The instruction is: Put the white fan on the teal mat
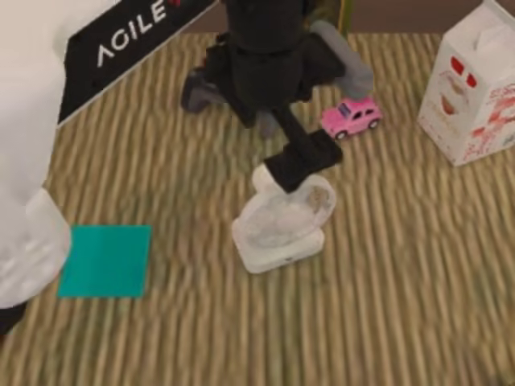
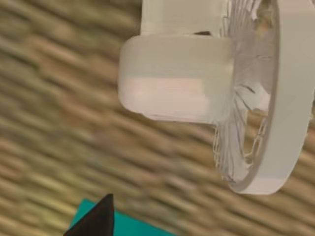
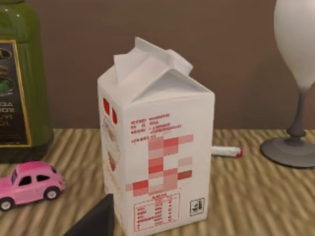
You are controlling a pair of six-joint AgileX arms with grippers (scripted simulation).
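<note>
The white fan [image 1: 278, 225] stands near the table's middle, grilled head tilted up over its squarish base. My left gripper [image 1: 302, 165] hangs just above its far side, black fingers over the head's edge, open and holding nothing. In the left wrist view the fan [image 2: 197, 83] fills the frame, motor knob facing me, ahead of one dark fingertip [image 2: 101, 216]. The teal mat [image 1: 106, 260] lies flat at the left, apart from the fan; a corner of the mat [image 2: 130, 227] shows beside that fingertip. My right gripper is outside the top view; one of its fingertips [image 3: 98, 219] shows.
A white carton with red marks [image 1: 475, 88] stands at the back right, seen close as the carton [image 3: 157, 147]. A pink toy car [image 1: 351, 117] sits behind the fan. A green bottle [image 3: 19, 83], a white goblet [image 3: 295, 73] and a small red-tipped stick [image 3: 226, 151] stand at the back.
</note>
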